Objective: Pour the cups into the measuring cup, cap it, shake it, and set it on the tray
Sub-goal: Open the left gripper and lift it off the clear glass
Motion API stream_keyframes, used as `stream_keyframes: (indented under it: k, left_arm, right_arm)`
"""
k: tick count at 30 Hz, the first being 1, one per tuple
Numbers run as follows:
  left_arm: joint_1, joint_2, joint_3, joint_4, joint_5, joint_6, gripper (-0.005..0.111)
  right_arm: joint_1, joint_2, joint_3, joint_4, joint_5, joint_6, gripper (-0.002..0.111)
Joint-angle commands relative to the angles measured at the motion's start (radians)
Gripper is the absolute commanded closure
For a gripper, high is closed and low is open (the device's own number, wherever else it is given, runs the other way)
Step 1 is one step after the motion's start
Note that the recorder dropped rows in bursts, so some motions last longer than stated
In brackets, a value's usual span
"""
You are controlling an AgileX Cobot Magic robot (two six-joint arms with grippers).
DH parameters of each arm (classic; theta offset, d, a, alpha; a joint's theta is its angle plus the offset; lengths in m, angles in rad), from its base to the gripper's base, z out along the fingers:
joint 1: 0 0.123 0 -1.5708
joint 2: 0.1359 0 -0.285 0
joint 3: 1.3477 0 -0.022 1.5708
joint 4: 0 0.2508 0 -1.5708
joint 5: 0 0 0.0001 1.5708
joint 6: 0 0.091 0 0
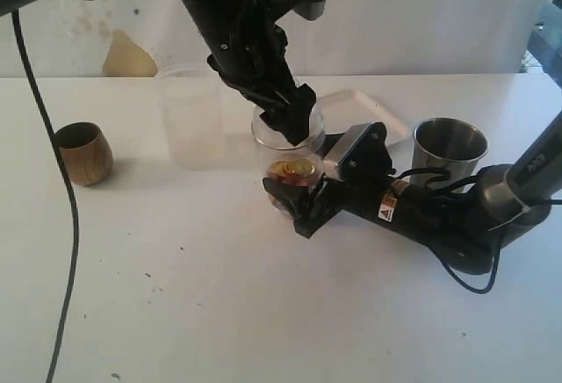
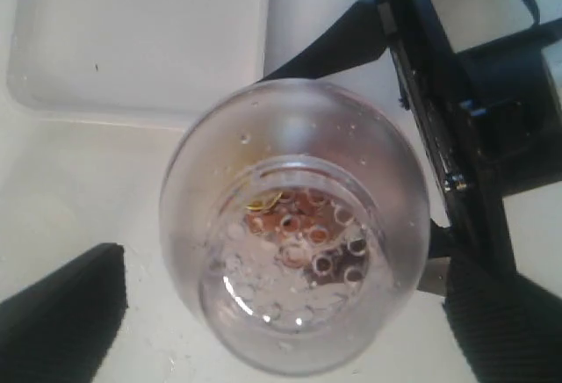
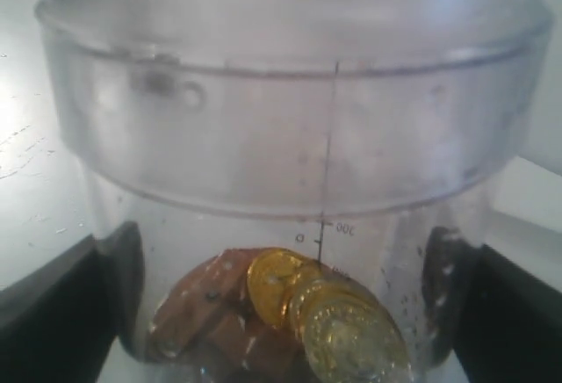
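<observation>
The measuring cup (image 1: pixel 290 181) stands mid-table with gold and brown coins (image 3: pixel 342 321) at its bottom and a wider frosted cap (image 3: pixel 290 119) over its mouth. My right gripper (image 1: pixel 294 197) lies low on the table, shut on the cup's lower part, with one finger on each side (image 3: pixel 281 304). My left gripper (image 1: pixel 290 128) hovers straight above the cap (image 2: pixel 219 181), open, its fingers (image 2: pixel 61 313) standing apart from the cap's sides. The wooden cup (image 1: pixel 85 153) stands at the far left. At the right is the steel tumbler (image 1: pixel 450 148). The white tray (image 1: pixel 364 106) lies just behind the measuring cup.
A wide frosted translucent cup (image 1: pixel 189 115) stands left of the measuring cup. The right arm's body (image 1: pixel 439 212) stretches across the table toward the right edge. A black cable (image 1: pixel 66 225) hangs down on the left side.
</observation>
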Motion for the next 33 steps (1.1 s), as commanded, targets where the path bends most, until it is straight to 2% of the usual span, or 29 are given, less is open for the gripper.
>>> stream_keyframes:
  k: [1,13,22,33]
  left_arm:
    - [-0.004,-0.007,-0.012,0.02,0.008,-0.007,0.002]
    - [-0.004,-0.09,-0.012,0.014,0.008,-0.053,0.002]
    - [-0.002,-0.157,-0.012,-0.039,0.008,-0.115,0.002]
    - [0.007,-0.214,0.016,-0.029,0.008,-0.16,0.002]
  right_arm:
    - [0.0,0.004,0.001,-0.009,-0.016,-0.003,0.108]
    - [0.0,0.004,0.001,-0.005,-0.016,0.035,0.108]
    - [0.0,0.004,0.001,0.029,-0.016,0.178,0.108]
    - [0.0,0.004,0.001,0.029,-0.016,0.215,0.108]
